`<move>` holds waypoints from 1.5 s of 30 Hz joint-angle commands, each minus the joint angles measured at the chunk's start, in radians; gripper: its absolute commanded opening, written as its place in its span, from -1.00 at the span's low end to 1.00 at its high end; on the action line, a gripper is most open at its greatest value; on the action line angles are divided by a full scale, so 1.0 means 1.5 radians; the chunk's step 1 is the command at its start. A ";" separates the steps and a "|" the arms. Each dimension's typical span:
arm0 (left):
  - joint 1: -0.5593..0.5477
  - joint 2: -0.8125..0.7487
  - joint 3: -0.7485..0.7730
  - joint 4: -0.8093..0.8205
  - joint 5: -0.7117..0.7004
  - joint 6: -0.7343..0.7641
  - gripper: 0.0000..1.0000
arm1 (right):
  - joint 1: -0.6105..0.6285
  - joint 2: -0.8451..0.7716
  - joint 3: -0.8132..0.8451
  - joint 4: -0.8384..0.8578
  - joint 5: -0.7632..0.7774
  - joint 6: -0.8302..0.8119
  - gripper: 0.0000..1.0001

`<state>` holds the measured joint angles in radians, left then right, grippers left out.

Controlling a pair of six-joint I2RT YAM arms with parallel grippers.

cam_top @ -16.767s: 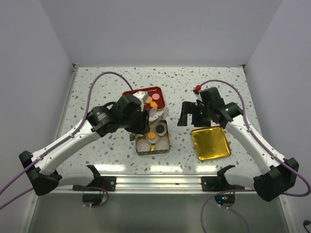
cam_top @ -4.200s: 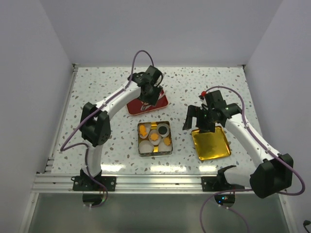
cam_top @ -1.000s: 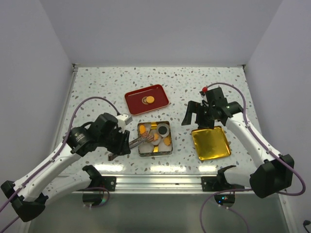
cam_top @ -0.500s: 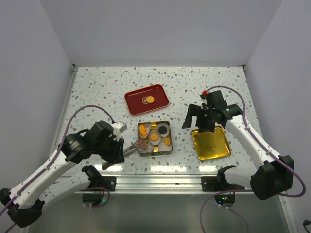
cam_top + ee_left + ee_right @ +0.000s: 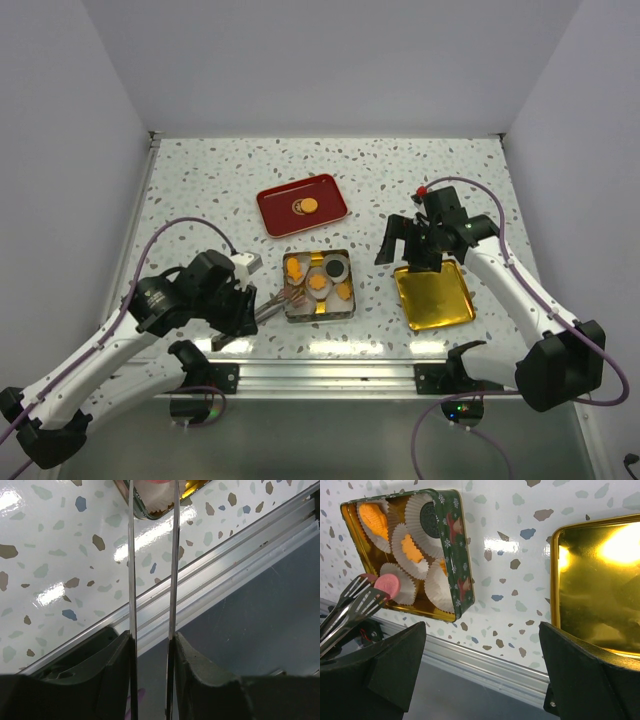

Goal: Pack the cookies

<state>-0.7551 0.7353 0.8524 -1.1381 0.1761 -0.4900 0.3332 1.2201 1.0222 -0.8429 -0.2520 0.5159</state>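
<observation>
My left gripper (image 5: 236, 304) is shut on metal tongs (image 5: 272, 302), whose two arms run up between my fingers in the left wrist view (image 5: 152, 640). The tongs' tips (image 5: 362, 599) hold a pink cookie (image 5: 387, 584) over a white paper cup (image 5: 406, 586) at the near-left corner of the green tin (image 5: 342, 303). Other cups in the tin hold orange cookies (image 5: 409, 547) and a dark cookie (image 5: 429, 514). An orange cookie (image 5: 309, 206) lies on the red tray (image 5: 330, 196). My right gripper (image 5: 410, 243) is wide open and empty, hovering between the tin and the gold lid.
The gold tin lid (image 5: 433, 296) lies inside-up to the right of the tin, under my right arm. The metal rail of the table's near edge (image 5: 320, 372) runs close below the tin. The red tray sits behind the tin.
My left arm has drawn back slightly toward the near-left over the last second, with the tongs' tips staying at the tin's left side. The right arm has barely moved.
</observation>
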 commanded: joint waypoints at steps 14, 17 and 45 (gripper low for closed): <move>-0.003 -0.005 0.041 0.030 0.026 -0.005 -0.08 | -0.001 -0.021 0.002 0.004 0.013 -0.005 0.97; -0.003 0.000 0.071 0.032 0.022 -0.006 -0.06 | -0.001 -0.026 -0.002 0.001 0.016 -0.010 0.97; -0.003 0.077 0.164 0.034 -0.069 -0.029 -0.15 | -0.002 -0.045 -0.014 -0.012 0.023 -0.033 0.97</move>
<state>-0.7551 0.8410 1.1313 -1.1385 -0.0051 -0.5388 0.3332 1.1763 1.0054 -0.8608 -0.2184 0.4816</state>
